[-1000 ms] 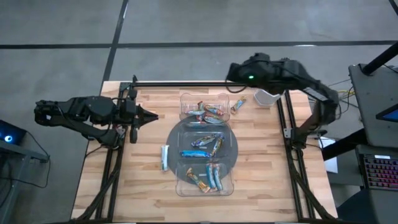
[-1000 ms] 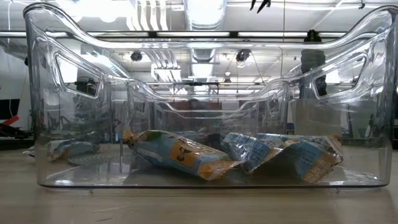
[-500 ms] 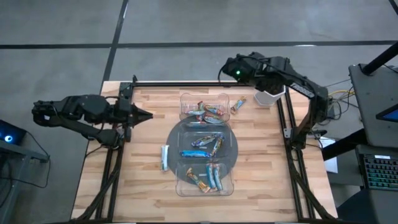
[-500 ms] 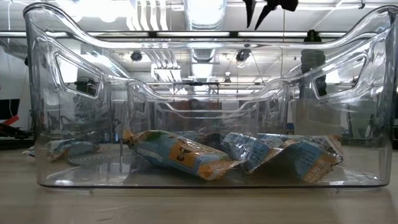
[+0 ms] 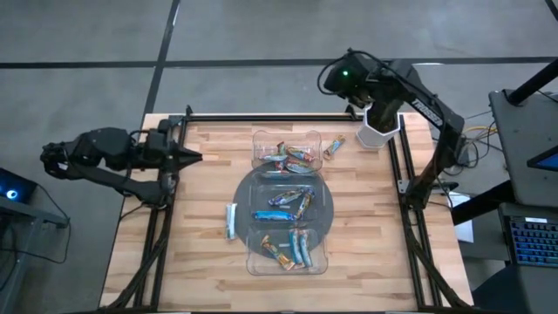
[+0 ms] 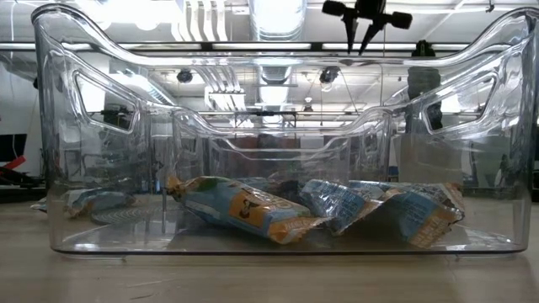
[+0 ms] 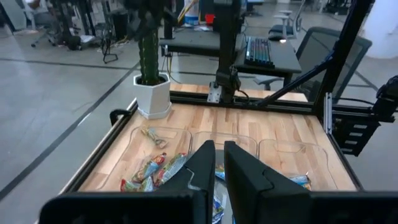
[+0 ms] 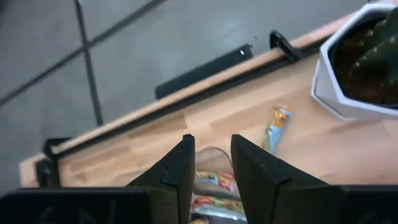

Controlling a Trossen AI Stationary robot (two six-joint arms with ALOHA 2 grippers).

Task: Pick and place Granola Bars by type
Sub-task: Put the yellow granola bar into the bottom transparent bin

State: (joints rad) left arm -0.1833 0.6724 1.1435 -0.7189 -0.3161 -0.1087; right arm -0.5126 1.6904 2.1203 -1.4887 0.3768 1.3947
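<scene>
Pale butcher-block wood forms the table (image 5: pixel 200 253), framed by dark metal rails. At its middle sit three clear, glossy plastic bins, where most crinkly foil Granola Bars (image 5: pixel 288 202) lie. The right gripper (image 8: pixel 208 163), empty, fingers slightly parted, hangs above the far edge; one orange-brown bar (image 8: pixel 277 127) lies on bare wood just ahead of it, beside a white faceted pot (image 8: pixel 348 81). The left gripper (image 7: pixel 219 163), pressed together and empty, hovers at the table's left edge, the bins ahead of it.

My left gripper (image 5: pixel 193 157) is closed, its arm stretched high and nearly level at the table's left edge, pointing inward. My right gripper (image 8: pixel 209 163) is held high beyond the far edge, empty, fingers parted a little.
</scene>
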